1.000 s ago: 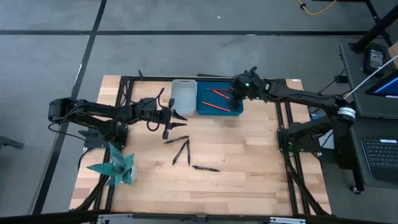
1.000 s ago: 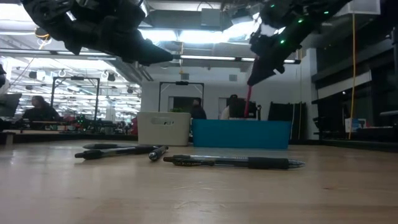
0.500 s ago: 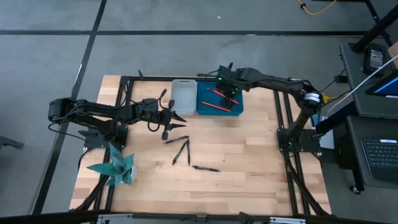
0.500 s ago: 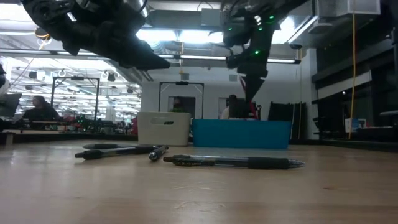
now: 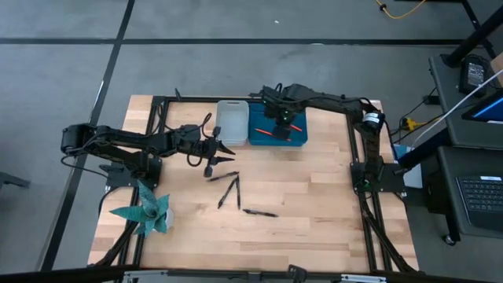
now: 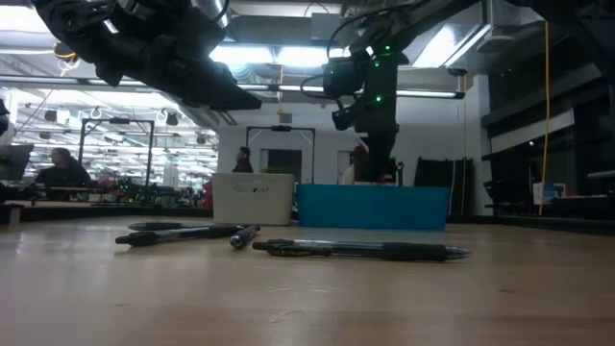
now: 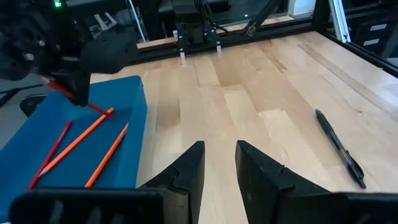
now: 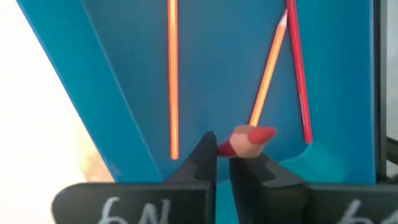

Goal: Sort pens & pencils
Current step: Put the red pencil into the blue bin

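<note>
Pens (image 5: 229, 191): I count four black ones mid-worktop, beside my left gripper (image 5: 223, 152), fingers slightly spread and empty. Three pencils (image 8: 173, 74) lie in the blue bin (image 5: 277, 140) at the far edge. Both wrist views show my right gripper (image 8: 222, 163) pinching a fourth pencil (image 8: 252, 137).

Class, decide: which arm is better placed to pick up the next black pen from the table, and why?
Left. The left gripper hangs open beside the black pens on the wood, while the right gripper is over the blue bin, shut on a red pencil.
</note>
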